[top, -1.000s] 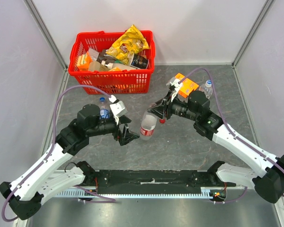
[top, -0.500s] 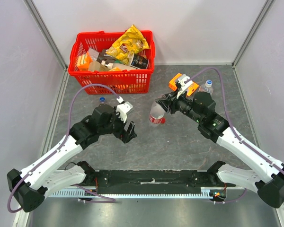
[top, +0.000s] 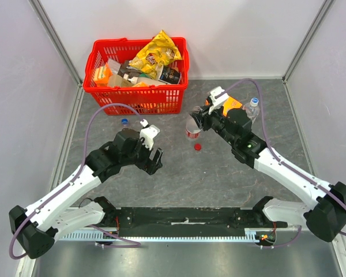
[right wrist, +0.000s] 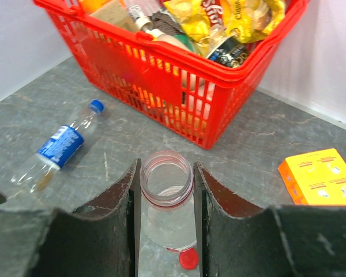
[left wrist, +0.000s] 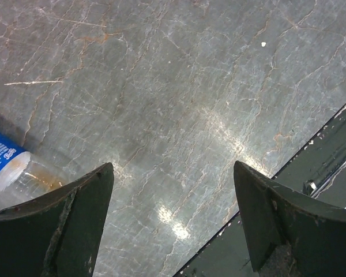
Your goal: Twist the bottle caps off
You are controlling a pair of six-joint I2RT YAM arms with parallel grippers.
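My right gripper (right wrist: pixel 166 166) is shut on the neck of the red-labelled bottle (right wrist: pixel 166 216), whose mouth is open with no cap on it. From above, that bottle (top: pixel 192 130) hangs off the right gripper (top: pixel 196 121) just in front of the basket. A red cap (top: pixel 198 146) lies loose on the table beside it, and the red cap (right wrist: pixel 188 259) shows below the bottle. The blue-labelled bottle (right wrist: pixel 57 147) lies on its side, blue cap (right wrist: pixel 96 105) on. My left gripper (left wrist: pixel 172 167) is open over bare table, with the blue-labelled bottle (left wrist: pixel 4 168) to its left. A third bottle (top: pixel 252 107) stands capped at the right.
A red basket (top: pixel 98 89) full of snack packs stands at the back left. An orange box (top: pixel 232 105) lies beside the right arm, near the third bottle. Grey walls close in the table on three sides.
The left gripper has drawn back from the red-labelled bottle toward the left. The right gripper has carried that bottle back toward the basket. The red cap now lies on the table.
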